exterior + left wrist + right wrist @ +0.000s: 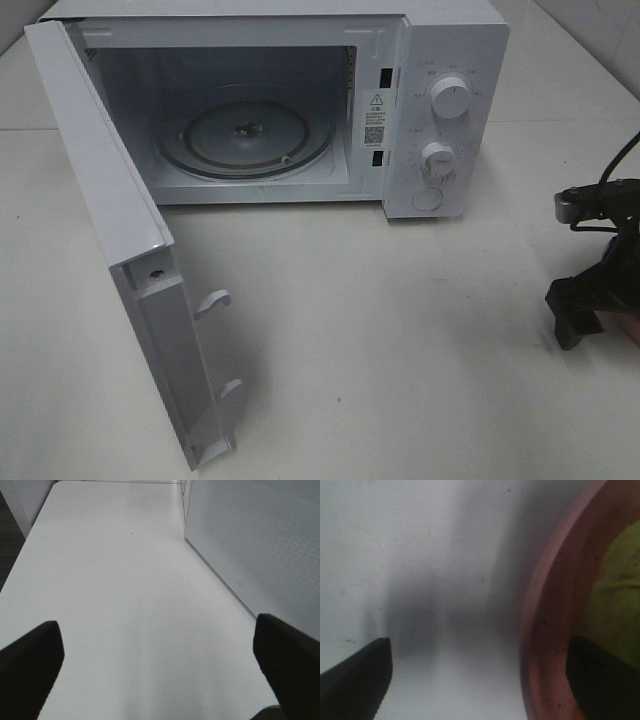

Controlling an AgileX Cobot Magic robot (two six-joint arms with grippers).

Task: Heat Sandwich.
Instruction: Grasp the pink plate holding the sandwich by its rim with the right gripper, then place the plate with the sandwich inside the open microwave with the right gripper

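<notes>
Left fingers [30,672] and right fingers [355,680] gape; right pair straddles the plate [542,630] rim, and I fear a skewed pinch spills the sandwich [617,590].

White table [400,330] w/ open microwave [285,80], prob. pink plate [545,630] too.

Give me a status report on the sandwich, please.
Left pincer open, empty. Right pincer open, straddling pink plate rim. Sandwich on plate. Microwave door open.
</notes>
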